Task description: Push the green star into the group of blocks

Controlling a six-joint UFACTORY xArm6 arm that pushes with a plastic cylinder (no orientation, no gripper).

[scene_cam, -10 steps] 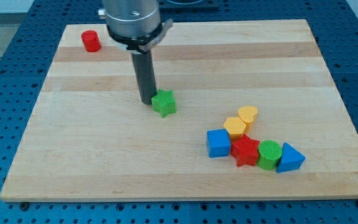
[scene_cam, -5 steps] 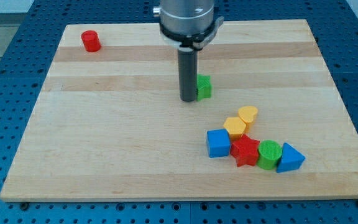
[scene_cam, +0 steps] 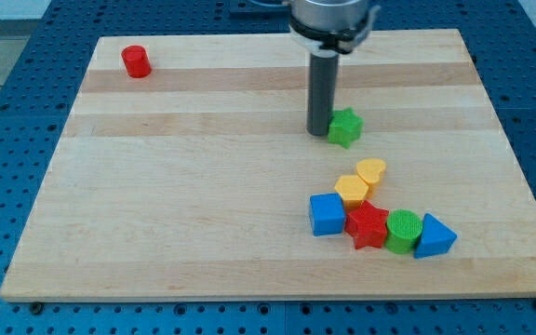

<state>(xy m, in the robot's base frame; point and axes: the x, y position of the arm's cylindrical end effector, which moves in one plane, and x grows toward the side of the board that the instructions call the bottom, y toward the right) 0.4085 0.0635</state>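
The green star (scene_cam: 345,127) lies on the wooden board, right of centre and towards the view's top. My tip (scene_cam: 318,133) stands on the board right against the star's left side. The group lies below it, towards the view's lower right: a yellow heart (scene_cam: 372,171), a yellow hexagon (scene_cam: 352,190), a blue cube (scene_cam: 327,214), a red star (scene_cam: 368,225), a green cylinder (scene_cam: 403,230) and a blue triangle (scene_cam: 434,236). The green star is about a block and a half above the yellow heart.
A red cylinder (scene_cam: 137,60) stands alone near the board's top left corner. The board (scene_cam: 156,205) rests on a blue perforated table, with its right edge near the blue triangle.
My tip and the green star have moved to the view's right and a little up from the board's centre. The grouped blocks and the red cylinder have not moved.
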